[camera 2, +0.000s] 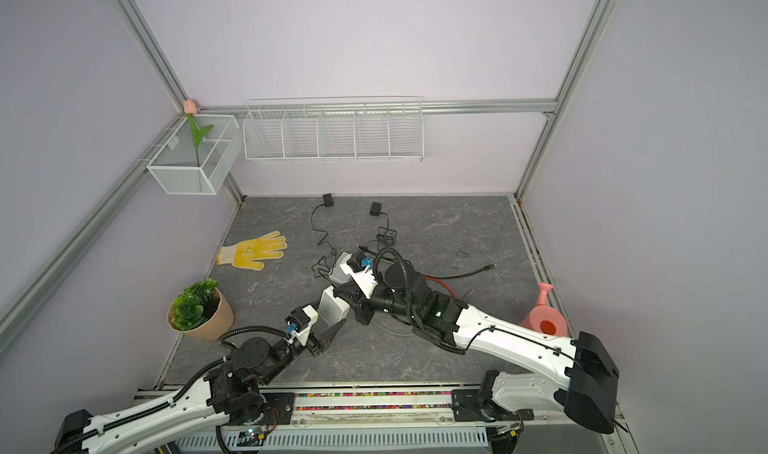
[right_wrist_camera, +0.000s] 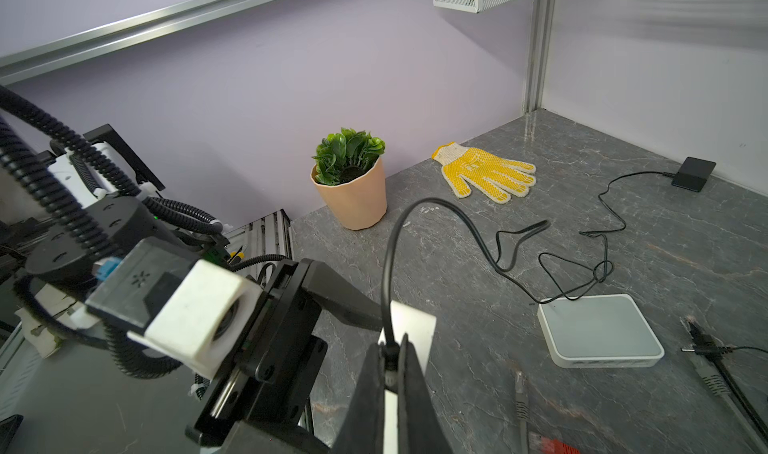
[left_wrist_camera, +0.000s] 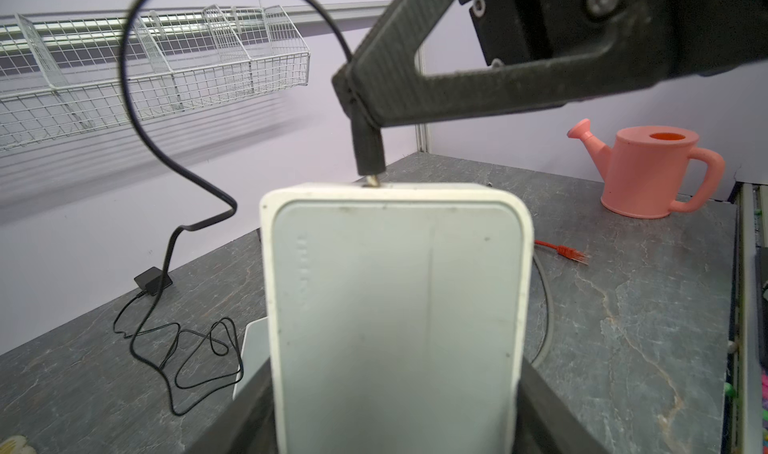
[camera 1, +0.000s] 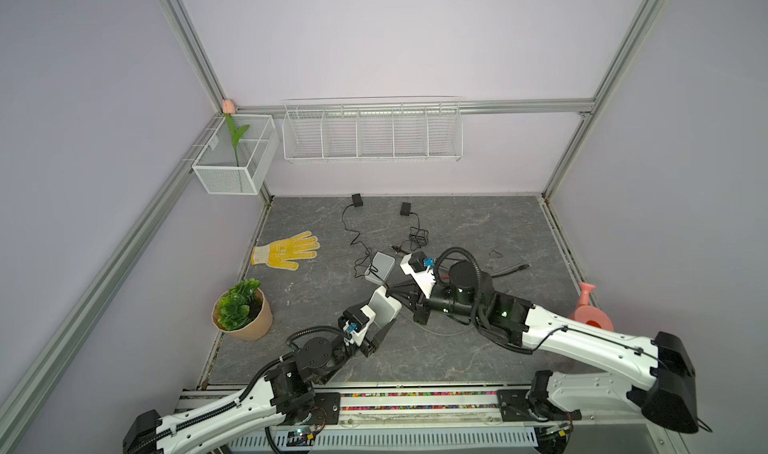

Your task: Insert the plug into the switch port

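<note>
1. The right gripper [left_wrist_camera: 353, 95], its jaws pressed together, pinches a black barrel plug [left_wrist_camera: 368, 149] by its rear end.
2. The plug's bare metal tip [left_wrist_camera: 372, 180] meets the upper edge of a white rectangular plastic switch [left_wrist_camera: 395, 286]; the port itself is hidden.
3. The left gripper [left_wrist_camera: 395, 360] holds that switch upright above the table, its jaws spread across the casing's width.
4. A thin black cable [left_wrist_camera: 137, 111] arcs from the plug down to the grey marble-patterned tabletop [left_wrist_camera: 623, 348].
5. A second white switch [right_wrist_camera: 600, 331] lies flat nearby.
6. Farther out are a yellow dotted work glove [right_wrist_camera: 486, 173], a green plant in a beige pot [right_wrist_camera: 353, 182] and a pink plastic watering can [left_wrist_camera: 648, 173].
</note>
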You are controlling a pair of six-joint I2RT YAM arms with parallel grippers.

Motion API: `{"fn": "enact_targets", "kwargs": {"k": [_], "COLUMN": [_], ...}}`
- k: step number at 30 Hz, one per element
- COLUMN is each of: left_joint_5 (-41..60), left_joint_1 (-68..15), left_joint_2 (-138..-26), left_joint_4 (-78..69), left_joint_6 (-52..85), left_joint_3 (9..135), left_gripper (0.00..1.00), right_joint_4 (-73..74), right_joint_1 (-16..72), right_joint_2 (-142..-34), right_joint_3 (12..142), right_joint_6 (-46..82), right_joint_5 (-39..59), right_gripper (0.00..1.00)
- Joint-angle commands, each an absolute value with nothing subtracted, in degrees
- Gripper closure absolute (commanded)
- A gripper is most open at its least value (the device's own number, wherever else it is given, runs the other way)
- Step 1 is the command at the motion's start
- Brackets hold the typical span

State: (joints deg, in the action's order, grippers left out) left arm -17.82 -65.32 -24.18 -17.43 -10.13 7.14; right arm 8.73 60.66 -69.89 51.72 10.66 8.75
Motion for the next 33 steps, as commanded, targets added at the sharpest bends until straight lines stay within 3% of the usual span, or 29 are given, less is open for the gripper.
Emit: {"fn": "enact_targets", "kwargs": {"k": [1, 33], "left_joint_5": [-17.3, -17.7], "left_joint_1": [-65.6, -65.6], "left_joint_2": [-21.9, -13.9], "left_joint_4": [-28.0, -29.4], "left_joint_6": [-11.5, -12.9], "left_joint_3": [8.5, 7.8], "left_gripper": [1.00, 1.00], "right_joint_4": [1.5, 1.3], "right_joint_1": [61.9, 62.2], "right_joint_2": [-72.3, -77.9], "right_joint_3": [49.1, 48.3], "right_joint_6": [10.1, 14.5], "right_joint_5": [9.5, 8.0], "right_gripper": [0.93, 0.93]}}
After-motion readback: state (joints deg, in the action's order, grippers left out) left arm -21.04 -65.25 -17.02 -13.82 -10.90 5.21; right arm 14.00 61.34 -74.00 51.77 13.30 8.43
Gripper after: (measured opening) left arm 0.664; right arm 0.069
